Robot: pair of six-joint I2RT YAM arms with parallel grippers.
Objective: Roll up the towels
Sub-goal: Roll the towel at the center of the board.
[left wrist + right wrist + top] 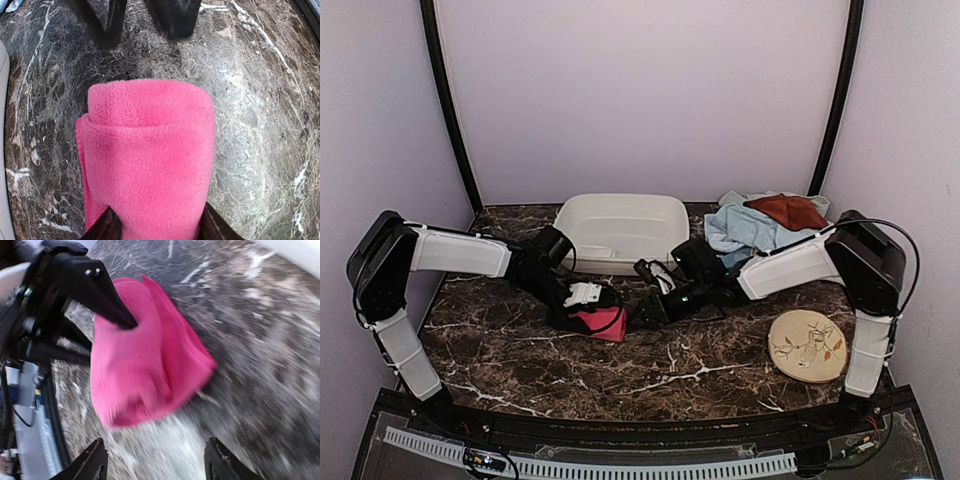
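Dark marble tabletop (520,360) is carrying one rolled towel, one basin, one heap of loose towels and one round disc, with two arms working over it.

From the left edge, the left arm (460,252) is stretching inward, elbow raised and forearm sloping down toward the middle of the table. Its left gripper (157,231) is pointing down at the single pink towel (150,150), which is lying as a short thick roll on the marble, just in front of the basin. The two fingers are pressing on either side of the roll, one tip denting the fleece, so they are grasping it.

Behind it, one white plastic basin (620,205) is sitting at the back centre.

Just right of the roll, the right gripper (156,465) is hovering low, facing the towel, its fingers spread with only bare marble between them, released. The right arm (790,268) is mirroring the left, reaching in from the right edge.

Further right, at the back, the heap is showing one light blue towel (740,232) under one rust-brown towel (788,210), with a pale cloth (730,198) peeking out behind; I cannot tell what it is.

Nearest the right edge, one beige leaf-patterned disc (807,345) is lying flat.
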